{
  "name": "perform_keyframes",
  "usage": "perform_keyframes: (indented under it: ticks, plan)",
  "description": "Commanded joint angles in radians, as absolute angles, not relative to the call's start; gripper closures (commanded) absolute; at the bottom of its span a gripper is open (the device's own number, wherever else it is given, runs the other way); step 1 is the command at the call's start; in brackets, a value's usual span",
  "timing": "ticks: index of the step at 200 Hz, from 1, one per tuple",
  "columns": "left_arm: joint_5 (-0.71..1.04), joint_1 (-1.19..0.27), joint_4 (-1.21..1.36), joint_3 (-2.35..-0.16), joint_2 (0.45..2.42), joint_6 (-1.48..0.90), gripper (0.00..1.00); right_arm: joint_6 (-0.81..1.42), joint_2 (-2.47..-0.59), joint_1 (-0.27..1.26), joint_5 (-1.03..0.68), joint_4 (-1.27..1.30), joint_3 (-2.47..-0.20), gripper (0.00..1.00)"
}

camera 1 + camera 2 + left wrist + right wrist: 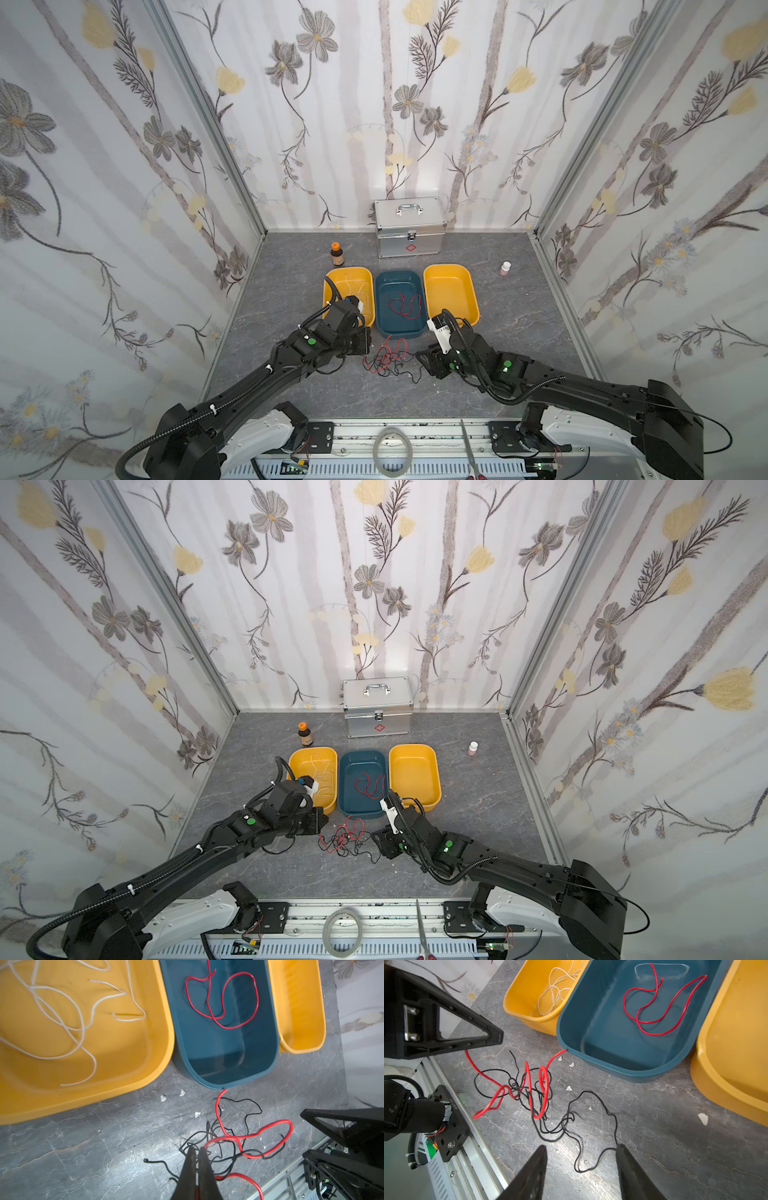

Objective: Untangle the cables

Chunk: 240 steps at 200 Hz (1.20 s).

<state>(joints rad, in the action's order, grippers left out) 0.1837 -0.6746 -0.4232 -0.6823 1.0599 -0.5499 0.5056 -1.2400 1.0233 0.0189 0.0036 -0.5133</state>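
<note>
A tangle of red and black cables lies on the grey table in front of the blue tray. My left gripper is shut at the tangle's left edge. Red cable shows between its fingers, and it runs up to that fingertip in the right wrist view. My right gripper stands open at the tangle's right side, low over the table. A loose loop of black cable lies between its fingers. A separate red cable lies in the blue tray. White cable lies in the left yellow tray.
The right yellow tray holds nothing. Behind the trays stand a metal first-aid case, a brown bottle and a small white bottle. A tape ring and scissors lie on the front rail. Small white scraps dot the table.
</note>
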Motion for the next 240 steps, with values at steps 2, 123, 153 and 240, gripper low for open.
perform_keyframes:
  ticks: [2, 123, 153, 240]
  plan:
    - [0.177, -0.710, -0.430, -0.713, 1.098, -0.509, 1.00, 0.483, -1.270, 1.036, -0.058, 0.106, -0.535, 0.45]
    - [0.149, -0.784, -0.346, -0.810, 1.355, -0.567, 1.00, 0.474, -1.275, 1.086, 0.118, -0.022, -0.582, 0.47]
    - [0.157, -0.786, -0.323, -0.832, 1.420, -0.587, 1.00, 0.454, -1.245, 1.092, 0.092, 0.002, -0.562, 0.50]
    - [0.196, -0.788, -0.295, -0.868, 1.495, -0.589, 1.00, 0.368, -1.387, 1.169, 0.098, 0.139, -0.544, 0.56]
